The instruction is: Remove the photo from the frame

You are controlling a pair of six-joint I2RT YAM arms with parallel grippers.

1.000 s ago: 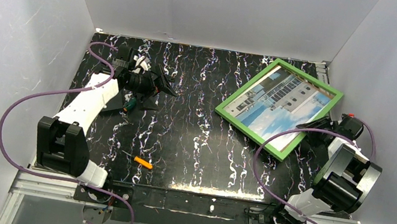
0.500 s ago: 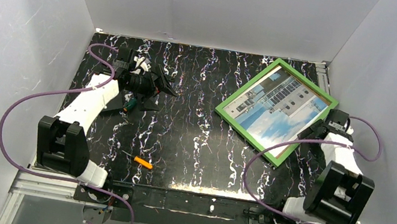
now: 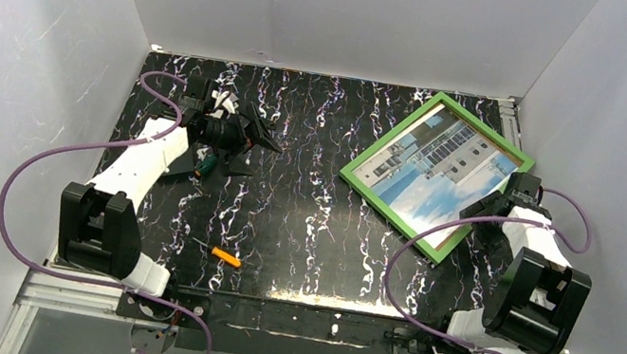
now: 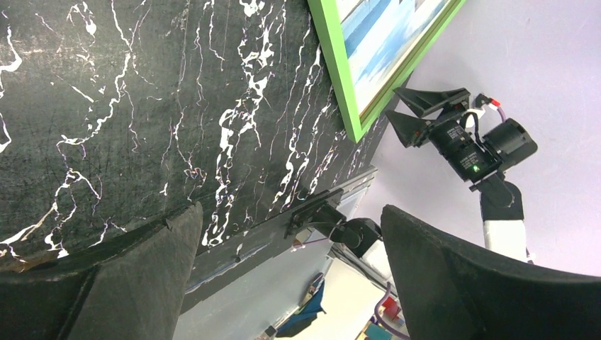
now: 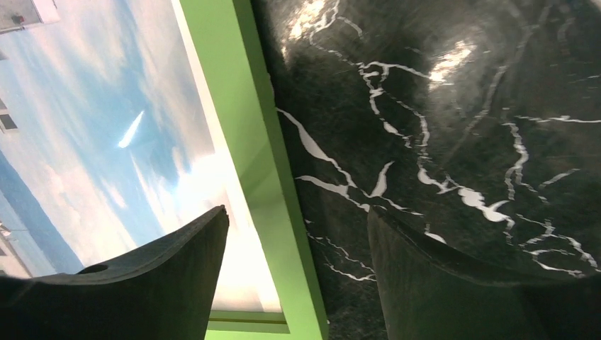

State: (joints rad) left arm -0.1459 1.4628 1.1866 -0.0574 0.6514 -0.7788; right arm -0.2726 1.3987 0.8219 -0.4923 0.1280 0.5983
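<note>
1 frame [image 3: 392,212] w/ 1 photo [image 3: 446,166] inside; L gripper [image 4: 289,212] & R gripper [image 5: 298,212] jaws both wide.

Left claw [image 4: 289,234], right claw [image 5: 298,223], both agape

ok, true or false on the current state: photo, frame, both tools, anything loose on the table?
1. The photo sits in the frame, face up. True.
2. The left tool is shut on the frame. False: it is open, holds nothing, and is on the far left of the table, away from the frame.
3. The right tool is open, with the frame's green edge lined up in its gap in the right wrist view. True.
4. The small orange item lies on the photo. False: it lies on the table near the left arm's base.
</note>
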